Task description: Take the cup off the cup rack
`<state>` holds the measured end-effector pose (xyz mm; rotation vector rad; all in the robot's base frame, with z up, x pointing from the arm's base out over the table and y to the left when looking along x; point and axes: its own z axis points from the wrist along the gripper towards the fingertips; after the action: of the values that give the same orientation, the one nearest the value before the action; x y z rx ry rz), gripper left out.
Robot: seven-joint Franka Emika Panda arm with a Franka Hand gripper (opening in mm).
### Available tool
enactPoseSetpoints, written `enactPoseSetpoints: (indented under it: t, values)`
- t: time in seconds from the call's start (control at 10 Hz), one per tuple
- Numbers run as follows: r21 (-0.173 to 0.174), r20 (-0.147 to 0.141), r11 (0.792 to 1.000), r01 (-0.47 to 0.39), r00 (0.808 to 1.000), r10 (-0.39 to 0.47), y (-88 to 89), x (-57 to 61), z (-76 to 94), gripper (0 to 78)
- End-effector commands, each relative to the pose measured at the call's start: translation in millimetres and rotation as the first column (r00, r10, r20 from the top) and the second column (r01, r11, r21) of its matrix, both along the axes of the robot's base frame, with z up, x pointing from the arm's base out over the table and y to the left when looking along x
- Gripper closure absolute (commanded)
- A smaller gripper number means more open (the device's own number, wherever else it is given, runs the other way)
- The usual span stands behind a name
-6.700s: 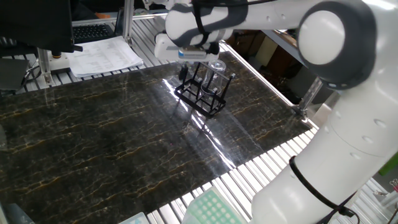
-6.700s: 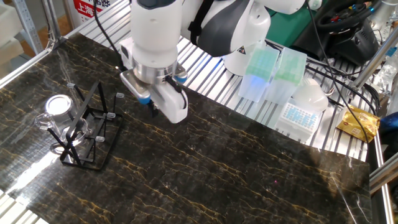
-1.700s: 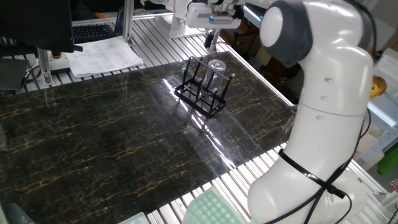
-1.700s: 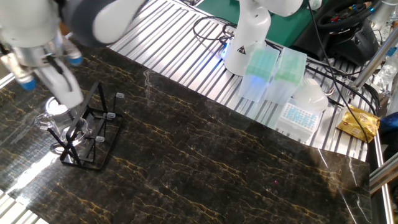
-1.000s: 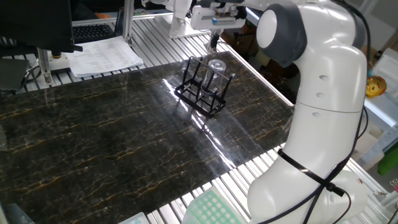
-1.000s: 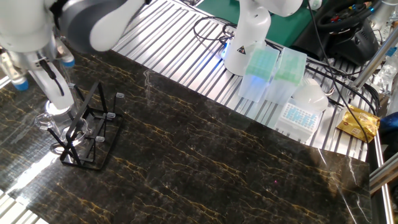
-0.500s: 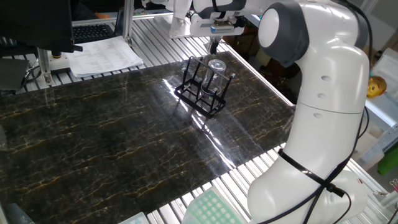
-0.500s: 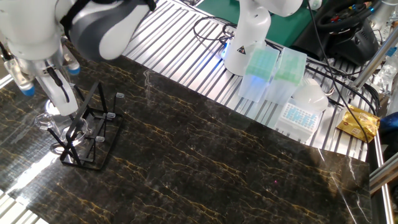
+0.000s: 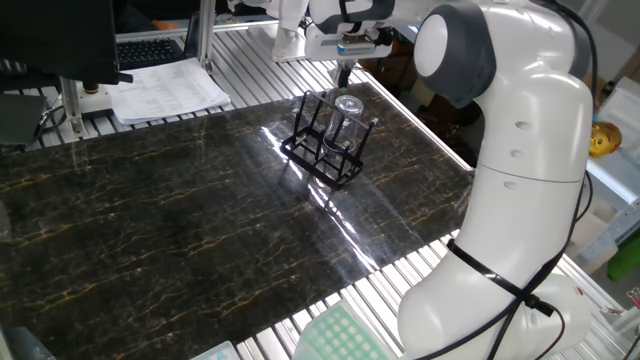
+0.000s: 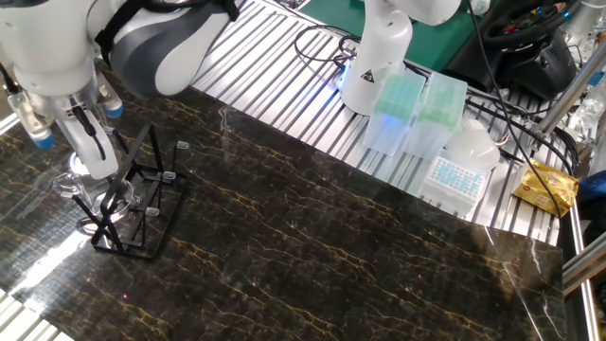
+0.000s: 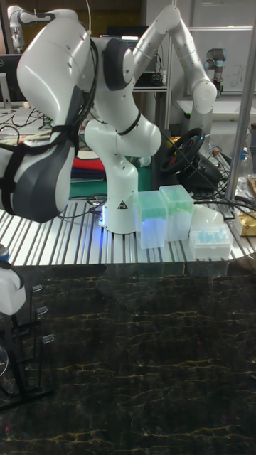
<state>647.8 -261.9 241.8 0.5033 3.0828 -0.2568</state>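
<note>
The end effector [image 9: 345, 68] has lowered just above the cup [image 9: 347, 108] on the cup rack [image 9: 325, 150], opening indiscernible.

Clear glass cup [image 9: 347, 106], blk wire rack [image 9: 322, 150], glossy marble-look tabletop [image 9: 180, 220].

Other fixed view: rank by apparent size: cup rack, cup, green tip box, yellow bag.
1. cup rack
2. green tip box
3. yellow bag and cup: too close to rank, and the pincer hides part of the cup. The rack sits nearest the camera, so its lead is apparent only.
</note>
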Motion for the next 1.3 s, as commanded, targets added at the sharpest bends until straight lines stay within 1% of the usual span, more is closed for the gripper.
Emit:
enactPoseSetpoints:
  t: [0.1,0.2,0.3,0.4,0.6,0.7,0.8,0.9,1.0,1.1,1.2,1.3]
  values:
    - [0.063,0.022,0.997,0.040,0.999,-0.041,-0.9,1.0,3.1,77.6]
    - [0.047,0.018,0.997,0.062,0.998,-0.063,-0.9,1.0,3.1,77.6]
    - [0.047,0.018,0.997,0.062,0.998,-0.063,-0.9,1.0,3.1,77.6]
    - [0.038,0.019,0.998,0.052,0.998,-0.052,-0.9,1.0,3.1,77.6]
    - [0.049,0.016,0.998,0.028,0.999,-0.029,-5.4,0.9,2.4,77.6]
    - [0.052,0.007,0.998,0.019,1.000,-0.019,-18.7,0.2,-2.5,77.6]
    - [0.051,0.008,0.999,0.008,1.000,-0.009,-27.8,-1.9,-8.1,77.6]
    - [0.060,0.009,0.998,0.008,1.000,-0.008,-31.5,-2.6,-10.2,77.6]
    - [0.064,0.008,0.998,0.011,1.000,-0.012,-31.4,-2.6,-10.2,77.6]
    - [0.067,0.013,0.997,0.037,0.999,-0.038,-25.9,-2.0,-8.6,77.6]
    - [0.060,0.015,0.997,0.049,0.999,-0.050,-23.9,-2.3,-8.3,77.6]
    - [0.058,0.016,0.997,0.042,0.999,-0.043,-22.9,-4.2,-11.0,77.6]
